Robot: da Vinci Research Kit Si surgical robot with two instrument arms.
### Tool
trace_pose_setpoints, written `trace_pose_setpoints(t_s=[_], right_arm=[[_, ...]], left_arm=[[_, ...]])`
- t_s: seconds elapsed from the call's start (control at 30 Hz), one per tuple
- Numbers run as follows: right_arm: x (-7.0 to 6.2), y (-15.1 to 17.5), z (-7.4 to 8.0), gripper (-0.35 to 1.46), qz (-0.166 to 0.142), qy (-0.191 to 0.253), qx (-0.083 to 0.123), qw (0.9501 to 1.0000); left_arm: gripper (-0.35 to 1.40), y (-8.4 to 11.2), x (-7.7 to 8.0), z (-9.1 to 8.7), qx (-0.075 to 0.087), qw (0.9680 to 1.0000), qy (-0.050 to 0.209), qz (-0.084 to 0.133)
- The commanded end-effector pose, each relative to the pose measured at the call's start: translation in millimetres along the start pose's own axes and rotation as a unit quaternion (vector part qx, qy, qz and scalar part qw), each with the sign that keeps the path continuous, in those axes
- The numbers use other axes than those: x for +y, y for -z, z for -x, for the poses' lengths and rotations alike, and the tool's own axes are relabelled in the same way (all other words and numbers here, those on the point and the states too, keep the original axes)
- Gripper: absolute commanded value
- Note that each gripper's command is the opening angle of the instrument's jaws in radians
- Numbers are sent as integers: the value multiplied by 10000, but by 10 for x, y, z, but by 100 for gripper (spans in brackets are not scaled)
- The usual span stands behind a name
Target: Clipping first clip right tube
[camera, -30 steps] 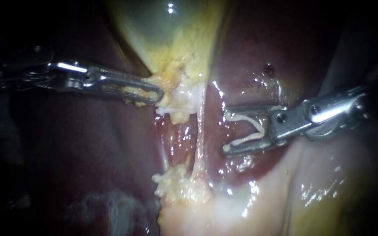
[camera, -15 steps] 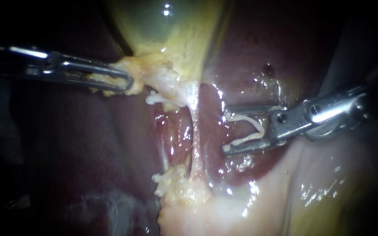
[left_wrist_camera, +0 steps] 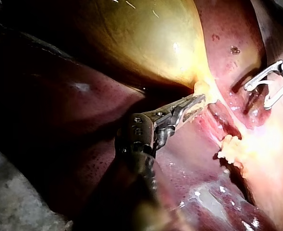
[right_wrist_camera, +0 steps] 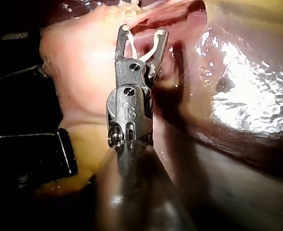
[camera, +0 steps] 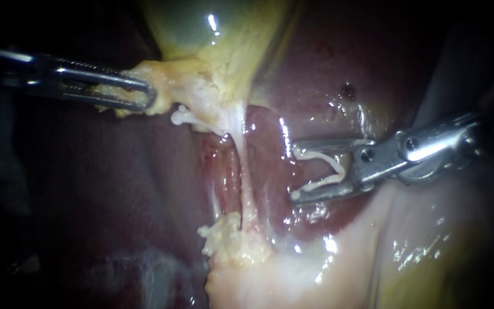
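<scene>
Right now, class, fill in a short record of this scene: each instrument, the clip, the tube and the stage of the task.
left instrument: jaws shut on yellowish tissue at the gallbladder neck
right instrument: jaws wide apart, holding an open clip
tube: pale, stretched, no clip on it
clip to tube: apart, side by side
stage: clip not yet applied

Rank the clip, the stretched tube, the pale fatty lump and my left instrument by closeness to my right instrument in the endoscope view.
1. clip: held in the right instrument itself.
2. tube: just left of it.
3. fatty lump: lower left, at the tube's base.
4. left instrument: far upper left, gripping the gallbladder edge.
</scene>
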Motion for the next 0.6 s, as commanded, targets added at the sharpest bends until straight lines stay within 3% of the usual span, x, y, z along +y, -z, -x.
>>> trace_pose_setpoints(t_s=[0.03, 0.33, 0.6], right_arm=[[-1, -3, 2, 50, -7, -95, -9, 10000], [-7, -35, 19, 50, -85, -791, -48, 9968], [0, -54, 33, 50, -36, -1369, -50, 9906]], left_arm=[[-35, 0, 0, 0, -1, 10000, -2, -2], [-35, -2, 1, 1, 13, 10000, -3, -26], [-35, -3, 7, 1, 6, 10000, 4, -16]])
